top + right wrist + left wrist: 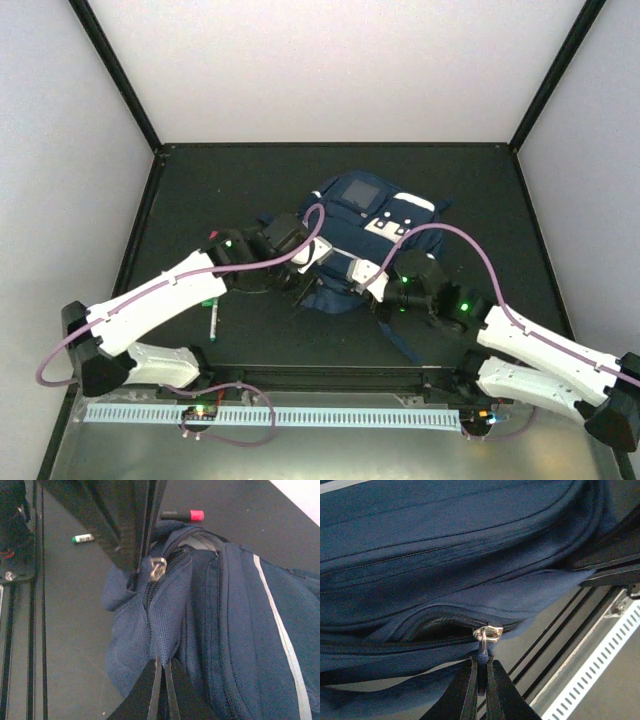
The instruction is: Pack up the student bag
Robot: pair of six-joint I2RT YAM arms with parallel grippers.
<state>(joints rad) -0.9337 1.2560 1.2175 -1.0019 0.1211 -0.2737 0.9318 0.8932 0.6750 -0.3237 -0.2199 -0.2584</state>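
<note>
The student bag (370, 215) lay mid-frame on the dark table (200, 180). The left gripper (481, 680) was pinched tight on the zipper pull (487, 633), and the right gripper (162, 680) was clamped on the bag's fabric edge. If that fabric slipped, the zip could jam or the tab pop free. Matte black surface, plain white walls (330, 70) around.

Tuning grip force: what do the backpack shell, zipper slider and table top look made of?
Backpack: woven navy fabric, matte, probably nylon or polyester; the weave shows in the wrist views.
Zipper slider: shiny silver, likely metal; its blue pull tab looks like fabric.
Table top: dark matte sheet, material unclear.
</note>
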